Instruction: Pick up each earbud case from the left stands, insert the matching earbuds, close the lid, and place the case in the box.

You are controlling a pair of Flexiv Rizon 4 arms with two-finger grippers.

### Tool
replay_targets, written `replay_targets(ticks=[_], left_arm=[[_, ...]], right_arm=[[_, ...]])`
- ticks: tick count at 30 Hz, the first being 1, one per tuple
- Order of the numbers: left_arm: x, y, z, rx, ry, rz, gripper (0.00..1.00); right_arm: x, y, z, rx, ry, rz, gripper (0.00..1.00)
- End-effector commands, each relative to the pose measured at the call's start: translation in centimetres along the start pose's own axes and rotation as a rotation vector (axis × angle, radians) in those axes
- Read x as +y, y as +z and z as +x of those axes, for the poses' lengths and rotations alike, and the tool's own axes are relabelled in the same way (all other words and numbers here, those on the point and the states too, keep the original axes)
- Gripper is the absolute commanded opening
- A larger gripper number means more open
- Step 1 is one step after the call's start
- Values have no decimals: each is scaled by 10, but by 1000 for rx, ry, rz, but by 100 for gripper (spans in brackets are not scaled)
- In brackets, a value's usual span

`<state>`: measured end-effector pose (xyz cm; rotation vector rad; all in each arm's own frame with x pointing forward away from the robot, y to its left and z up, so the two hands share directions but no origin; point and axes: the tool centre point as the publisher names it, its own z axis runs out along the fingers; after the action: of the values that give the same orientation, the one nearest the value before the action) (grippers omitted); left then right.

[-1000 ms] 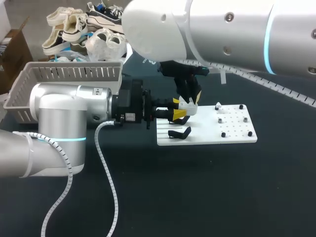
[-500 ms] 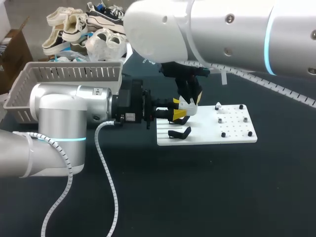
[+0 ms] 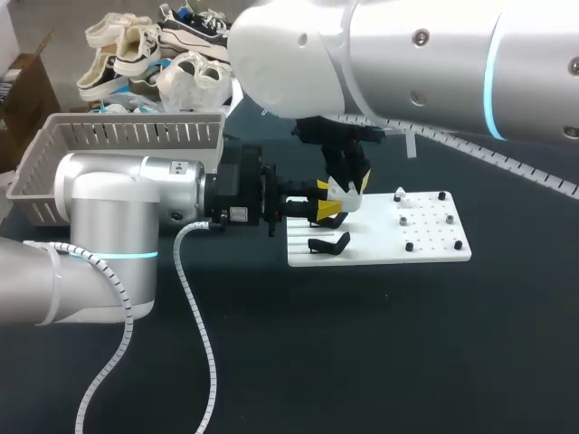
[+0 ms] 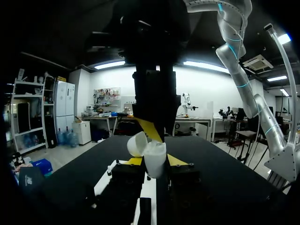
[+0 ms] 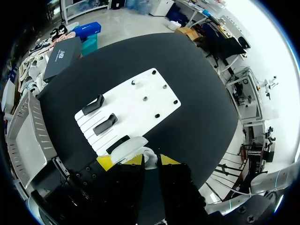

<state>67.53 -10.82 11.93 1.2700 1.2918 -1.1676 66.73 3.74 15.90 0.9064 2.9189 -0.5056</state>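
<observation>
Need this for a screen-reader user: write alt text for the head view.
The left arm holds an open white earbud case in its jaws above the left end of a white board, with the right arm hanging right over the case. A black stand sits on the board, and a grey basket stands behind the left arm.

The table (image 3: 407,353) is big and black. A flat white board (image 3: 380,246) lies on it. The board has thin lines (image 3: 297,237) at one end and little black dots (image 3: 409,246) at the other.
</observation>
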Motion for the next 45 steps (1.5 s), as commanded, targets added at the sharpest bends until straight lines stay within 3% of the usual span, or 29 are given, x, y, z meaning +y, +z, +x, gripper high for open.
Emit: replay_targets(ticks=[1,15,22,32,39,43,44,45], left_arm=[[0,0,1,-2,1,-2,0],[0,0,1,-2,1,-2,0],[0,0,1,-2,1,-2,0],[0,0,1,-2,1,-2,0],[0,0,1,-2,1,-2,0],[0,0,1,-2,1,-2,0],[0,0,1,-2,1,-2,0],[0,0,1,-2,1,-2,0]], right_arm=[[0,1,3,-6,0,5,25],[-5,-4,2,-21,2,-8,39],[-25,-20,-7,-75,35,-125,40],[-55,-15,-46,-141,40,-305,46],[-68,-6,-83,-171,-17,-378,56],[-71,2,-99,-178,-67,-374,60],[-70,6,-104,-174,-88,-368,54],[-70,8,-106,-171,-96,-370,55]])
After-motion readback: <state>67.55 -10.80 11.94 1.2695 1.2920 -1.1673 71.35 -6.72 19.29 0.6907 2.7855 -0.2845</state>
